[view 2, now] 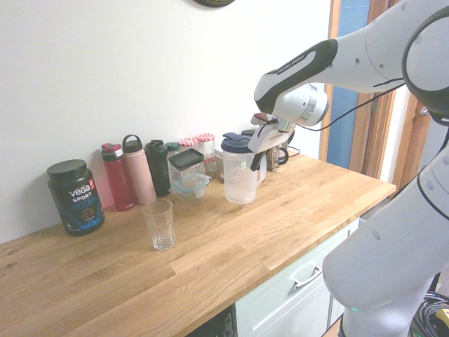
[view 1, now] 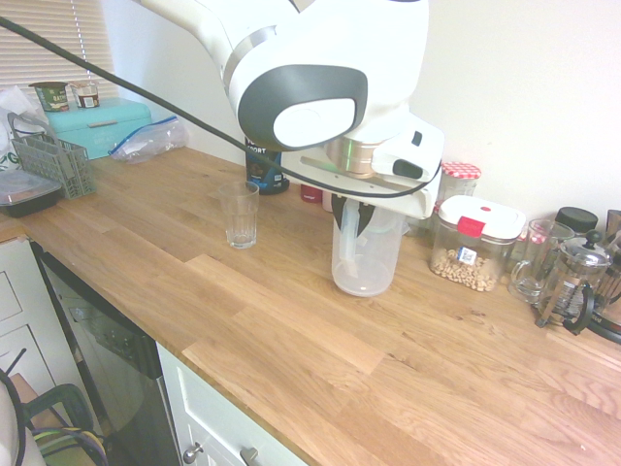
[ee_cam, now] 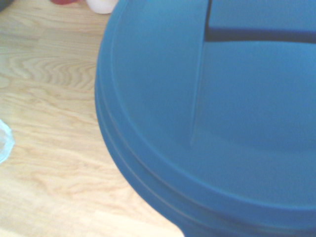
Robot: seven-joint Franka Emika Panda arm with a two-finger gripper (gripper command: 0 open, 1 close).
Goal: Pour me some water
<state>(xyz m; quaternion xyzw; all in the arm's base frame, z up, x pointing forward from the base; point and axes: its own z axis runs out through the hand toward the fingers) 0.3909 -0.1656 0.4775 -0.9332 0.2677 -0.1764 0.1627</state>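
As the pitcher [view 2: 240,179] stands upright, the tool [view 1: 352,225] is closed on its handle [view 1: 350,245].

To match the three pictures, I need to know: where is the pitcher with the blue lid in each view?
First exterior view: right of centre, the pitcher stands beneath the gripper.
Second exterior view: just right of centre, beyond the glass.
Wrist view: only its lid is plain, filling the middle and right.
Shared landmark: the wooden counter, under the pitcher in all three.
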